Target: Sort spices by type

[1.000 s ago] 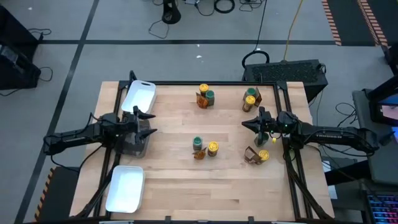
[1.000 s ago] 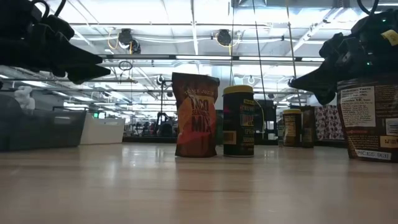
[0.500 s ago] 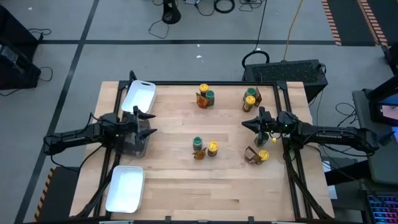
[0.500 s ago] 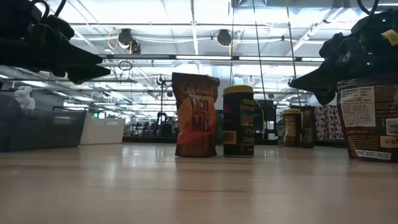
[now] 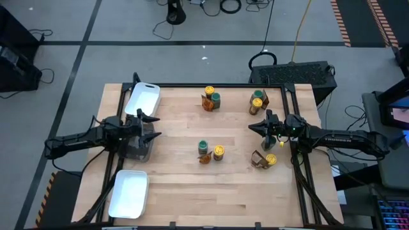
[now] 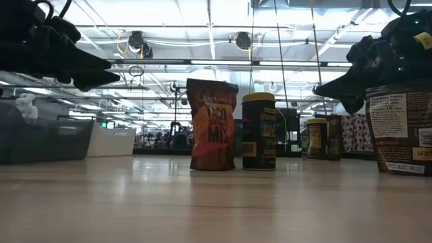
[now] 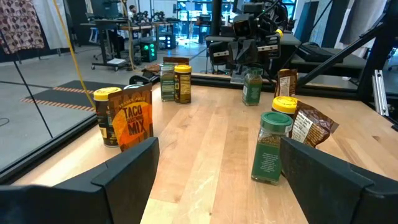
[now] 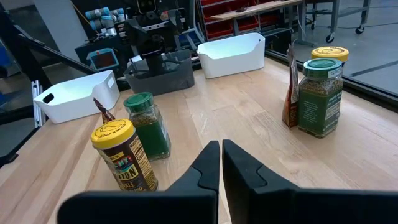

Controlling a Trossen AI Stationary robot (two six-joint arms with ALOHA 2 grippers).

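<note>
Nothing has moved since the earlier frames: both arms hang motionless and every spice stands where it did. Left gripper (image 5: pixel 152 126), fingers spread wide and grasping nothing, hovers over the dark grey rectangular tray (image 5: pixel 138 150), probably waiting to receive. Right gripper (image 5: pixel 254 127), fingers clenched together and empty, hangs just beside a green-lidded glass jar (image 5: pixel 271 140). Yellow-lidded jars (image 5: pixel 218 152), green-lidded ones and orange-brown packets (image 5: pixel 204 159) sit in mixed clusters, unsorted; both white rectangular plastic trays (image 5: pixel 142 98) are unfilled.
</note>
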